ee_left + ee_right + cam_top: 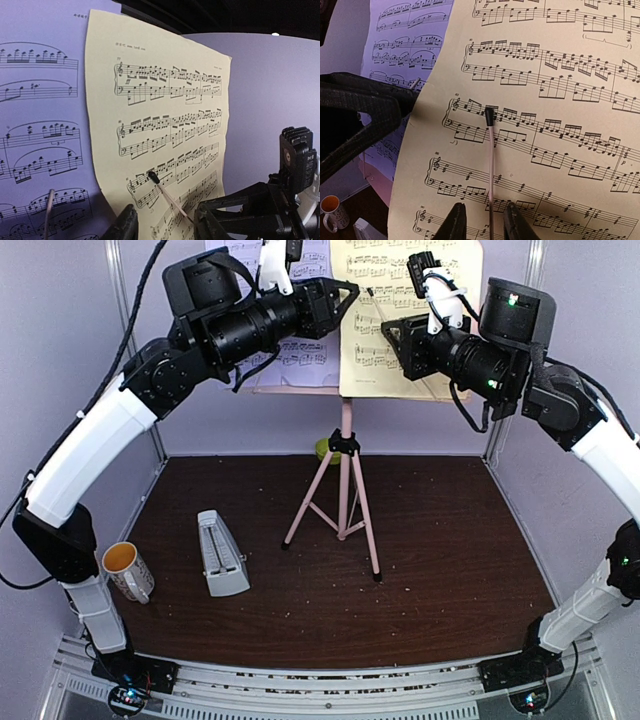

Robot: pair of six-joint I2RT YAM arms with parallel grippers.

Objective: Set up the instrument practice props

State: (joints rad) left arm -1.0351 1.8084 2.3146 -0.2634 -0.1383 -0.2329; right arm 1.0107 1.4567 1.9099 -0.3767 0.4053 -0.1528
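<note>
Robot lab test cell: plain lavender walls (pixel 240 425), metal frame posts (pixel 493 445), dark wooden table (pixel 450 540)

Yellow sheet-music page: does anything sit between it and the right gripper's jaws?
Yes. The stand's thin pink holder rod, black-tipped, lies against the yellow page, running up from between the open jaws of the right gripper.

The top external camera sits high behind the arm bases. It looks forward and down across the whole table (pixel 450 570), from near edge to far edge, with the pink music stand (pixel 345 490) in mid-view. The left wrist camera hangs close to the lavender page (pixel 40 125) and faces obliquely rightward across the pale-yellow page (pixel 165 125). The right wrist camera faces that yellow page almost square-on and closer still. All three views share both pages. The wrist views also share the thin black-tipped wire (pixel 491 150).
</note>
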